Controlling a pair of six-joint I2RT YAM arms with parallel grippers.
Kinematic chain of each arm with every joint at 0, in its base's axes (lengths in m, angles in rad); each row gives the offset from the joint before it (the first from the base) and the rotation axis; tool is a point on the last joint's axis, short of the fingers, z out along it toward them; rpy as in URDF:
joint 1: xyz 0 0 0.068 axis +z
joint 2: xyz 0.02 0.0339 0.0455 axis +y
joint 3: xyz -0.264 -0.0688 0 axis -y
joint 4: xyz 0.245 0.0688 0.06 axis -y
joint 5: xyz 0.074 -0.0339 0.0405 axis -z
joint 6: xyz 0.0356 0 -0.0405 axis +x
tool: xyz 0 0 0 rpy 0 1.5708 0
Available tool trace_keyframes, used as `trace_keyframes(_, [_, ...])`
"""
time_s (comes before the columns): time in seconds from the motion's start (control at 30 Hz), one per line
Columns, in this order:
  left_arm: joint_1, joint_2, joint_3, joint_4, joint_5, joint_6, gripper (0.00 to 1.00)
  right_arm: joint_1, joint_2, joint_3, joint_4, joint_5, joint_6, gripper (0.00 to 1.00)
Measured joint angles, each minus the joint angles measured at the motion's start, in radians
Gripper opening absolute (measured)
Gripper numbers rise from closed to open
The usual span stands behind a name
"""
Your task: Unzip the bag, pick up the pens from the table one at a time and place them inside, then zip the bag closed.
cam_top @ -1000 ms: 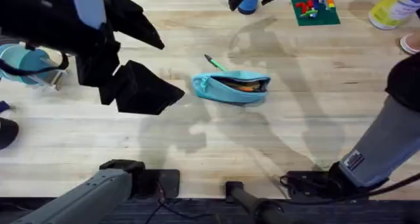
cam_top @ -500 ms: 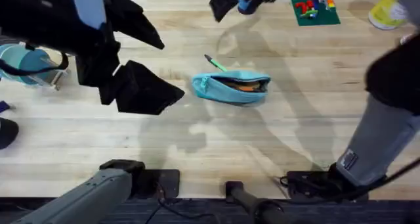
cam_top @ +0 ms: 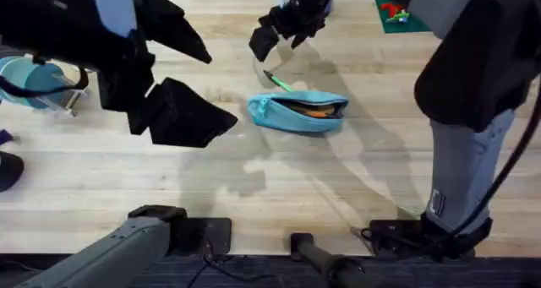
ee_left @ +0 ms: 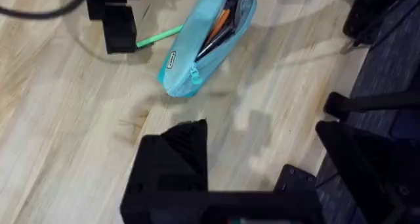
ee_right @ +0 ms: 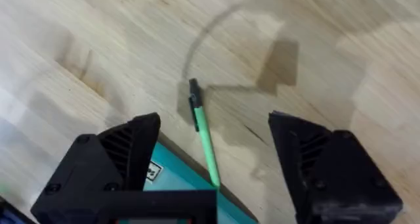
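Observation:
The light blue bag point(cam_top: 297, 112) lies mid-table with its zipper open, and an orange pen point(cam_top: 316, 113) shows inside. In the left wrist view the bag point(ee_left: 197, 53) holds orange and dark pens point(ee_left: 218, 32). A green pen point(cam_top: 276, 81) with a dark tip lies on the table just behind the bag's left end. My right gripper point(cam_top: 283, 33) hovers open above it; in its wrist view the green pen point(ee_right: 205, 135) runs between the two fingers toward the bag point(ee_right: 168, 173). My left gripper point(cam_top: 182, 68) hangs open, left of the bag, holding nothing.
A green baseplate with small bricks point(cam_top: 390, 16) sits at the back right, partly behind the right arm. A teal round object point(cam_top: 25, 81) rests at the left edge. Bare wooden table point(cam_top: 254, 187) stretches in front of the bag.
The right arm has swung from the back edge leftward and toward the bag, bringing its open gripper over the green pen. The left arm, bag and pen have not moved.

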Motion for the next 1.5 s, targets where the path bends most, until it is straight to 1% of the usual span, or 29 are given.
trace_keyframes(0.17, [0.0,0.0,0.0,0.0,0.0,0.0,0.993,0.03,0.032,0.0,-0.009,0.008,-0.001,0.998])
trace_keyframes(0.4, [0.0,0.0,0.0,0.0,0.0,0.0,0.993,0.075,0.052,0.0,-0.05,0.099,-0.005,0.997])
trace_keyframes(0.53, [0.0,0.0,0.0,0.0,0.0,0.0,0.993,0.093,0.052,0.0,-0.049,0.123,-0.007,0.998])
trace_keyframes(0.67, [0.0,0.0,0.0,0.0,0.0,0.0,0.993,0.1,0.06,0.0,-0.05,0.133,0.004,0.996])
trace_keyframes(0.8, [0.0,0.0,0.0,0.0,0.0,0.0,0.993,0.102,0.097,0.0,-0.052,0.136,0.029,0.996])
trace_keyframes(1.07, [0.0,0.0,0.0,0.0,0.0,0.0,0.993,0.113,0.114,0.007,-0.065,0.159,0.05,0.945])
trace_keyframes(1.13, [0.0,0.0,0.0,0.0,0.0,0.0,0.993,0.116,0.114,0.007,-0.07,0.16,0.053,0.893])
trace_keyframes(1.23, [0.0,0.0,0.0,0.0,0.0,0.0,0.993,0.119,0.114,0.007,-0.075,0.162,0.056,0.778])
trace_keyframes(1.3, [0.0,0.0,0.0,0.0,0.0,0.0,0.993,0.121,0.114,0.007,-0.076,0.162,0.057,0.729])
trace_keyframes(1.33, [0.0,0.0,0.0,0.0,0.0,0.0,0.993,0.122,0.114,0.007,-0.077,0.161,0.058,0.68])
trace_keyframes(1.43, [0.0,0.0,0.0,0.0,0.0,0.0,0.993,0.125,0.114,0.007,-0.079,0.158,0.066,0.394])
trace_keyframes(1.47, [0.0,0.0,0.0,0.0,0.0,0.0,0.993,0.125,0.114,0.007,-0.079,0.158,0.067,0.278])
trace_keyframes(1.5, [0.0,0.0,0.0,0.0,0.0,0.0,0.993,0.125,0.114,0.007,-0.077,0.157,0.07,0.193])
